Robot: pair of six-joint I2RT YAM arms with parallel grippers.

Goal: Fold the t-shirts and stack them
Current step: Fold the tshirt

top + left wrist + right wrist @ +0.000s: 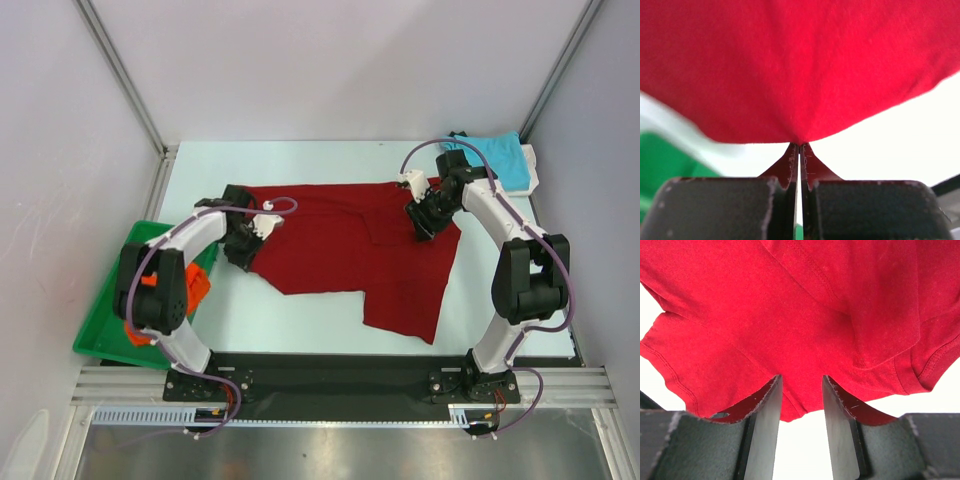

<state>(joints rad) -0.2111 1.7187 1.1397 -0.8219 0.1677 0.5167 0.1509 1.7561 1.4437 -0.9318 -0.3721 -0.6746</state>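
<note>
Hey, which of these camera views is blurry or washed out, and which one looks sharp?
Left wrist view: dark red t-shirt soft and out of focus, green tray a blur, table blown white. Right wrist view: seams crisp, table also washed out. Top external view: even light, sharp.

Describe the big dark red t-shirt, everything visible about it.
The large dark red soft-cloth t-shirt lies spread across the middle of the pale table, rumpled rather than flat, with one part reaching toward the near edge. Stitched hems and an overlapping fold show in the right wrist view. The left gripper is shut on its left edge, where the cloth gathers to a point. The right gripper sits at its right side, fingers apart, above the cloth.
</note>
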